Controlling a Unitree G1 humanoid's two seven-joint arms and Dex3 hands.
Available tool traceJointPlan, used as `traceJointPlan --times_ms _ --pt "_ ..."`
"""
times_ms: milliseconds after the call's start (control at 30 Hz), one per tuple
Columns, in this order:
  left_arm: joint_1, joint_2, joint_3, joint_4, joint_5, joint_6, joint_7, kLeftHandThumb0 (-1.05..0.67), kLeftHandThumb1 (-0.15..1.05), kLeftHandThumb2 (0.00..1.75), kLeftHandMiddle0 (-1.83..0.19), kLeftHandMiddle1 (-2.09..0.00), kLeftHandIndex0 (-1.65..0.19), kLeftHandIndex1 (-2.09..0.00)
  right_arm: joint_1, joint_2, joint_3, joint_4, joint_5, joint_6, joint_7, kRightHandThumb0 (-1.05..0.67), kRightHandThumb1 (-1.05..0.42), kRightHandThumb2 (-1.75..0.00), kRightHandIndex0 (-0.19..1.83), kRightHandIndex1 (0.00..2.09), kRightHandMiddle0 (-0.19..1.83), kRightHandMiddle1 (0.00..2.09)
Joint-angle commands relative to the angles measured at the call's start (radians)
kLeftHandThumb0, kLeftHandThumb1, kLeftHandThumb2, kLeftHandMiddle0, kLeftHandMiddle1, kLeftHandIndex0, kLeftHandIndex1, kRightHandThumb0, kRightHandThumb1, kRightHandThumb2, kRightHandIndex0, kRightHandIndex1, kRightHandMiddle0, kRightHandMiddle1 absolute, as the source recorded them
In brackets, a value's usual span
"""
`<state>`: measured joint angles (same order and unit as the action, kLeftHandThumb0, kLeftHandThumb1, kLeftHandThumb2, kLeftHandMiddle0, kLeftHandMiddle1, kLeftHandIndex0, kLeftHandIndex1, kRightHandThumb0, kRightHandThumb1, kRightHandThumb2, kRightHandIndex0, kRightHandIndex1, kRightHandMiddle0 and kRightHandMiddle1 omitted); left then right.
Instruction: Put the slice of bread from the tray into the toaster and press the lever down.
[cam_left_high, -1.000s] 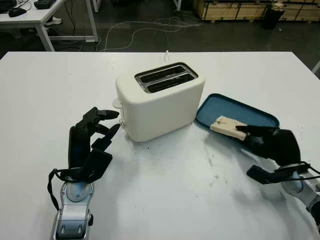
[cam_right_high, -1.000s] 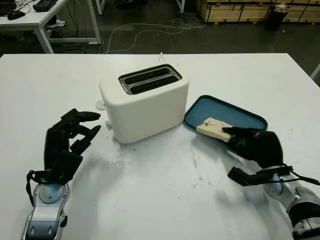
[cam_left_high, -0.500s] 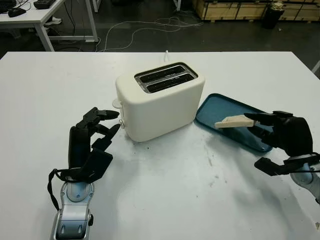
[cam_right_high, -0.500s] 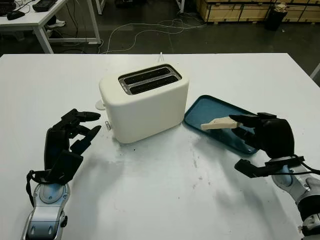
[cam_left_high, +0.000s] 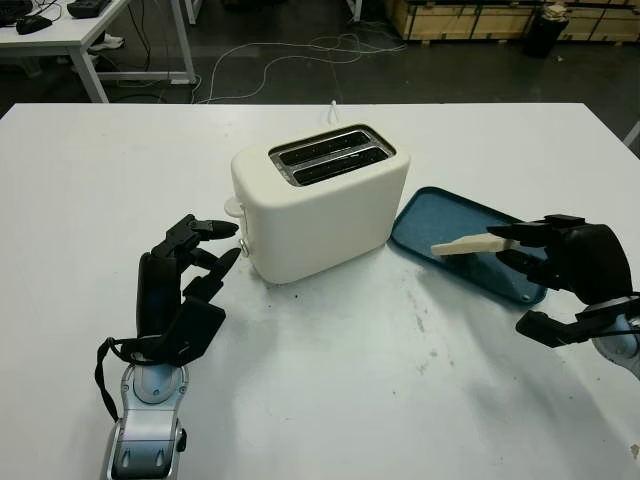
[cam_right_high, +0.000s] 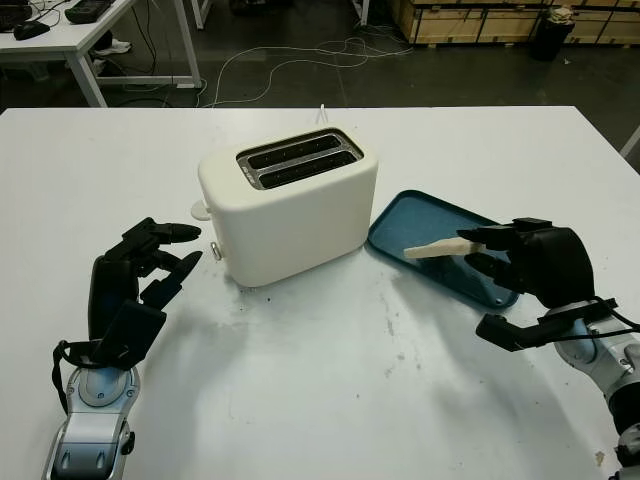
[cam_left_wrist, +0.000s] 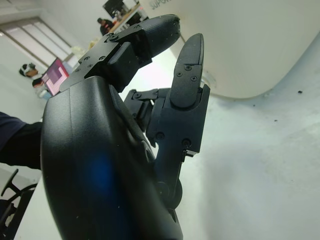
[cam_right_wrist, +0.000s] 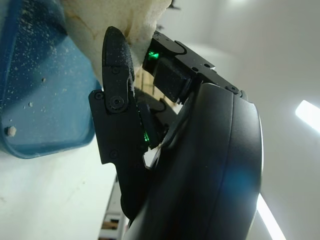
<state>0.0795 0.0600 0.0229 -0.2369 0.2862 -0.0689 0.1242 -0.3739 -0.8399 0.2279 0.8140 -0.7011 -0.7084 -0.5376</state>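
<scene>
1. The left hand (cam_left_high: 190, 265) is mostly closed and holds nothing. It sits over the tabletop (cam_left_high: 330, 390) toward the near left corner, its fingertips (cam_left_high: 228, 227) pointing at the toaster's left end and close to it; whether they touch it cannot be told.
2. The toaster (cam_left_high: 318, 205) is cream-coloured and stands around the middle of the tabletop, a little toward the far edge. Its two slots (cam_left_high: 330, 155) face upward.
3. The tray (cam_left_high: 450, 225) is blue and shallow. It lies on the tabletop just right of the toaster, its near-left corner close to the toaster's base.
4. The slice of bread (cam_left_high: 468, 244) is lifted off the tray and held roughly level above the tray's right part.
5. The right hand (cam_left_high: 560, 262) is closed on the slice's right end, near the tabletop's right edge. In the right wrist view its fingers (cam_right_wrist: 117, 65) press against the bread (cam_right_wrist: 120, 15) over the blue tray (cam_right_wrist: 35, 95).
</scene>
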Motion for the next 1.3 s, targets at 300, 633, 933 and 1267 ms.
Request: traceJointPlan --times_ms 300,633,933,1267 --pt "0.001 0.006 0.001 -0.002 0.014 0.013 0.010 -0.33 0.92 0.09 -0.60 -1.48 -0.65 -0.83 -0.139 -0.117 -0.079 -0.166 0.155 -0.035 0.415 -0.43 -0.92 -0.22 0.60 1.24 1.08 0.01" --pt "0.004 0.002 -0.004 0.000 0.016 0.012 0.019 -0.32 0.92 0.09 -0.61 -1.49 -0.64 -0.83 -0.304 -0.133 -0.112 -0.181 0.213 -0.028 0.646 -0.44 -0.92 -0.25 0.66 1.10 1.05 0.01" --pt "0.011 -0.002 -0.011 -0.006 0.017 0.012 0.024 -0.32 0.92 0.10 -0.59 -1.49 -0.64 -0.83 -0.514 -0.123 -0.094 -0.089 0.231 -0.005 0.812 -0.46 -0.92 -0.21 0.75 0.94 1.13 0.04" --pt "0.007 0.004 -0.014 -0.010 0.025 0.016 0.027 -0.32 0.92 0.10 -0.60 -1.50 -0.64 -0.84 -0.925 -0.004 -0.018 0.153 0.236 0.055 1.020 -0.46 -0.92 -0.08 1.10 0.66 1.17 0.02"
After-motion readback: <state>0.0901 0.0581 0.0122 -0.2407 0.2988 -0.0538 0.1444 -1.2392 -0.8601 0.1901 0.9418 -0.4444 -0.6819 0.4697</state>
